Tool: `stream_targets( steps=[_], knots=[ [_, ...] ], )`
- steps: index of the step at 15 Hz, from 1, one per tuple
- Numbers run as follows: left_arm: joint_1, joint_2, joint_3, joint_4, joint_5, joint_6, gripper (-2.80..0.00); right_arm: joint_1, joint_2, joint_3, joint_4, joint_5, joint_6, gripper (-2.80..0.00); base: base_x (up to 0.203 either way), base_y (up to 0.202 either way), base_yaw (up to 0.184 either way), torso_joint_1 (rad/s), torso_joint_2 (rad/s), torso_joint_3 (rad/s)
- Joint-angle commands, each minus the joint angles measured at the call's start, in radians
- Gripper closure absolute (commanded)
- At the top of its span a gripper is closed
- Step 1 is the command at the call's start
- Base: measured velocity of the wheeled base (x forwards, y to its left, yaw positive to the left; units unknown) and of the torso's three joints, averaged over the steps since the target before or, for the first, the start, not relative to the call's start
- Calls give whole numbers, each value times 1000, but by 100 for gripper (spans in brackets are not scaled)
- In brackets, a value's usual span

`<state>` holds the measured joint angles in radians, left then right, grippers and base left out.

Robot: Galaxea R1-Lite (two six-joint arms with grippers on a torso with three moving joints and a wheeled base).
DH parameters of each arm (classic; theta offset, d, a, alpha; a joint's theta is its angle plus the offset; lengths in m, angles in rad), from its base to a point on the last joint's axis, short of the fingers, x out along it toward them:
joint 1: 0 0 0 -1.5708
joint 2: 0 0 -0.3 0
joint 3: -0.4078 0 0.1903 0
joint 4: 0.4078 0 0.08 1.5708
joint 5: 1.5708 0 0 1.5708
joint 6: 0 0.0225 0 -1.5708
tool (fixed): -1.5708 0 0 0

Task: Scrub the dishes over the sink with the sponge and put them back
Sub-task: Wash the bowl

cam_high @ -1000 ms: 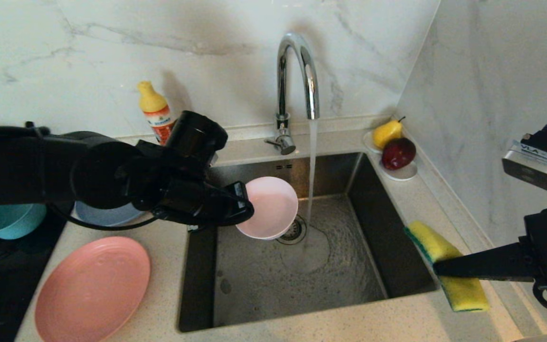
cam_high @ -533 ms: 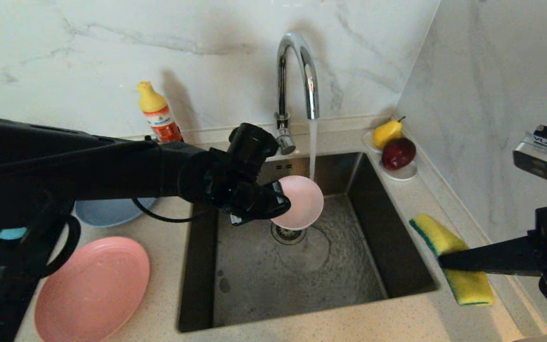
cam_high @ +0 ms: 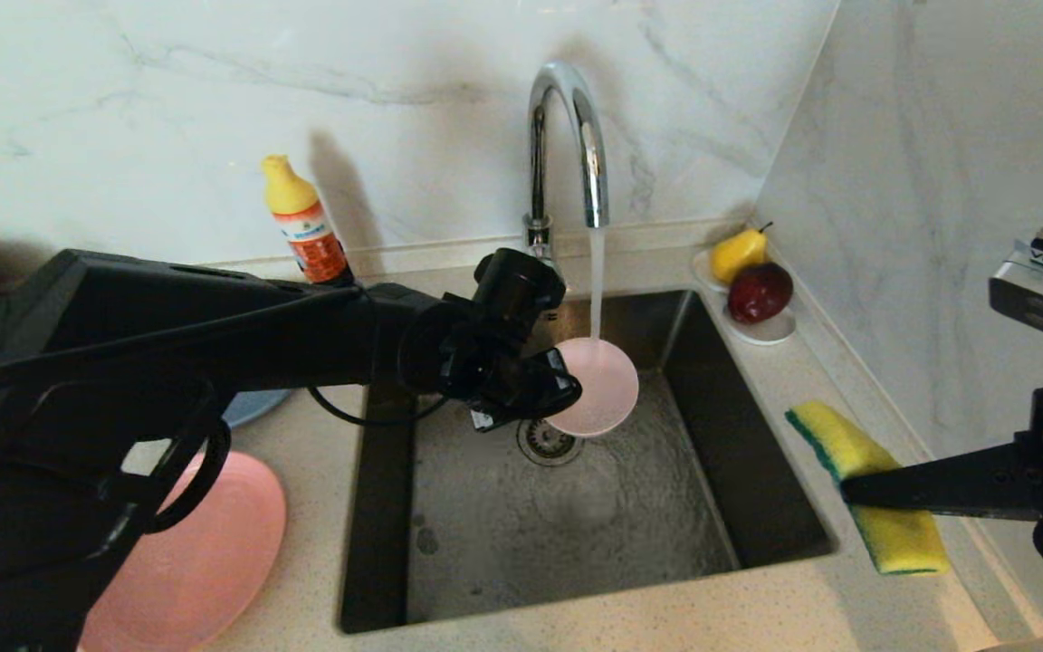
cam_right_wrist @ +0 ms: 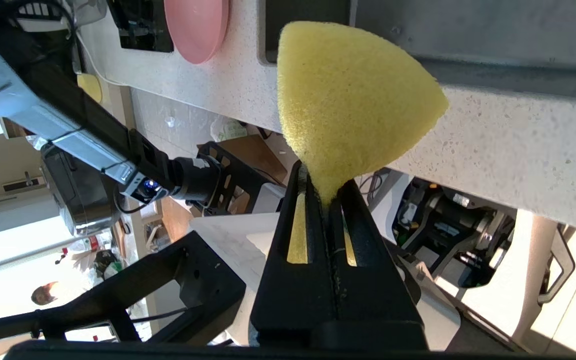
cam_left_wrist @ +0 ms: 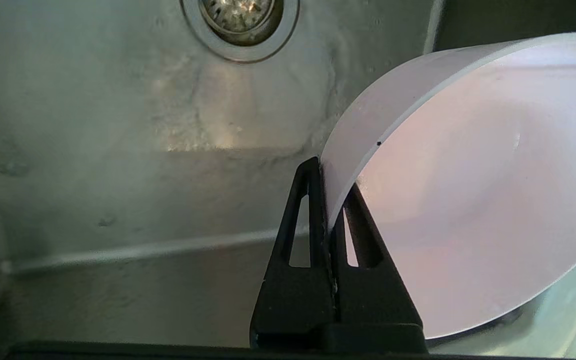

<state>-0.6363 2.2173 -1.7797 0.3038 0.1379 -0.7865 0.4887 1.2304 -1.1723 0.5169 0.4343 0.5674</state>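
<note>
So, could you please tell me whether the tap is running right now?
On. A stream of water falls from the tap into the pink bowl over the sink.

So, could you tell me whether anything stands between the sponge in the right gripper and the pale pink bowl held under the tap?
Nothing visible does. The right gripper holds the sponge over the sink's right rim; the left gripper holds the pale pink bowl under the water stream. Only open basin lies between them.
</note>
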Motion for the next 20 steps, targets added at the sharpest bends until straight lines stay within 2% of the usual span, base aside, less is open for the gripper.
stream_targets(
  steps=[1,6,15,17,20],
  knots=[
    [8,39,-52,4,9,-20,0,1,7,5,-6,3,3,0,0,0,0,0,0,0],
    [17,45,-87,9,9,-31,0,-1,17,14,-8,4,5,0,0,0,0,0,0,0],
    [20,27,-75,22,13,-37,0,-1,9,25,-8,6,6,0,0,0,0,0,0,0],
    [28,-7,-58,51,39,-35,0,-1,13,26,-8,6,5,0,0,0,0,0,0,0],
    [66,-123,26,63,134,-9,0,-1,12,33,-8,6,5,0,0,0,0,0,0,0]
  ],
)
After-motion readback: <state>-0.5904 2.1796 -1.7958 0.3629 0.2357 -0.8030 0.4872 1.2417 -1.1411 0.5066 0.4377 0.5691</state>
